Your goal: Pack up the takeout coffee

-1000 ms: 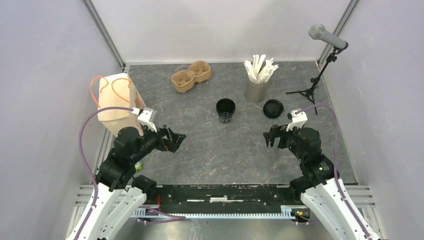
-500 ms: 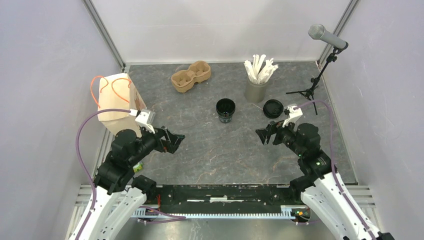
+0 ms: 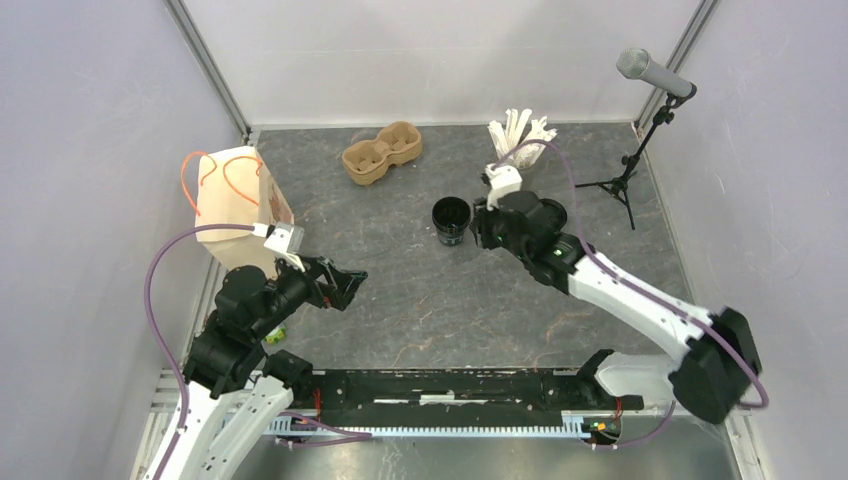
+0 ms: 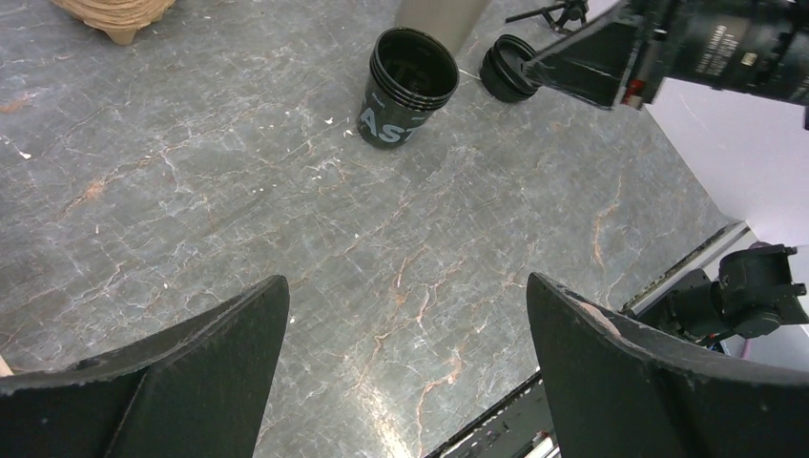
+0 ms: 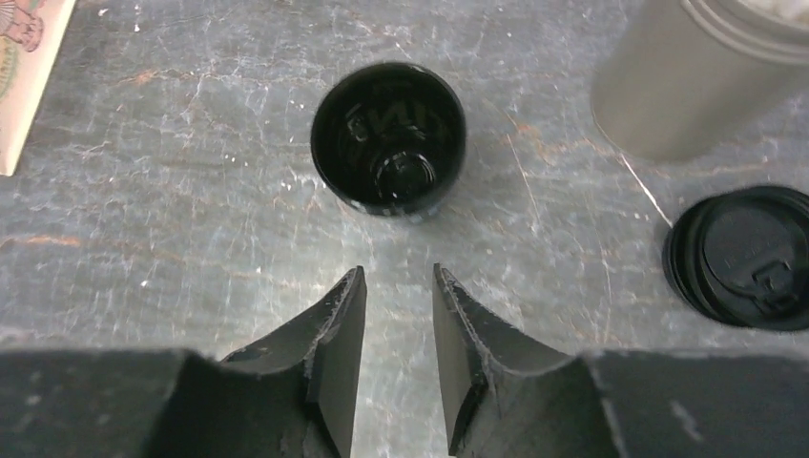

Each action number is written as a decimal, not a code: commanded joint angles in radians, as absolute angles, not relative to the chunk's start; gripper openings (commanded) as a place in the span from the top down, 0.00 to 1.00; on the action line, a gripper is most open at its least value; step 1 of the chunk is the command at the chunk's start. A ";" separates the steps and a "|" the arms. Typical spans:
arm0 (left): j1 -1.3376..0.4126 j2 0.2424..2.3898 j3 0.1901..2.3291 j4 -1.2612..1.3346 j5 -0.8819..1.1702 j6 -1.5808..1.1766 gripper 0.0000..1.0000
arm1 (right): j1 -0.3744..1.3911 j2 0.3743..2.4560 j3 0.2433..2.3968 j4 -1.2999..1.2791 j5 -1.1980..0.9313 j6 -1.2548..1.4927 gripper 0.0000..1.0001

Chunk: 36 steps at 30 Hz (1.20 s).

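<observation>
Barely begun. Cup stands upright on the bench, mid-back, unlidded (dark inside, no liquid that I can make out). Lid lies flat on the bench to the cup's right, apart from it, just beside the stick cup.

Right claw is reached out high and sits just short of the cup, pointing at it without touching. Its jaws are close together with a slim gap and grip nothing. Left claw is wide open and empty, hanging over bare bench near the bag, well apart from the cup.

Carrier is at the back, both wells empty. The bag is upright at the left edge (can't see inside).

Done: nothing packed that I can see. Left, as I judge it: lid onto cup, then cup into a carrier well or the bag (task doesn't say which). The right arm is best placed for the cup. Whether it goes for the cup or the lid first I can't tell.
</observation>
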<state>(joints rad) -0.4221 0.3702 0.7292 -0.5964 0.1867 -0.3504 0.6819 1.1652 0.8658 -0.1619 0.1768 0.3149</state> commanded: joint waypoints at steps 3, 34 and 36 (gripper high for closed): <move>-0.423 0.359 0.733 -0.574 0.209 -0.370 0.00 | 0.736 1.392 1.076 -0.129 0.438 0.255 0.71; -0.422 0.341 0.731 -0.574 0.186 -0.370 0.00 | 0.716 1.756 1.341 -0.267 0.466 0.020 0.66; -0.422 0.342 0.730 -0.575 0.186 -0.369 0.00 | 0.713 1.752 1.339 -0.270 0.462 0.013 0.66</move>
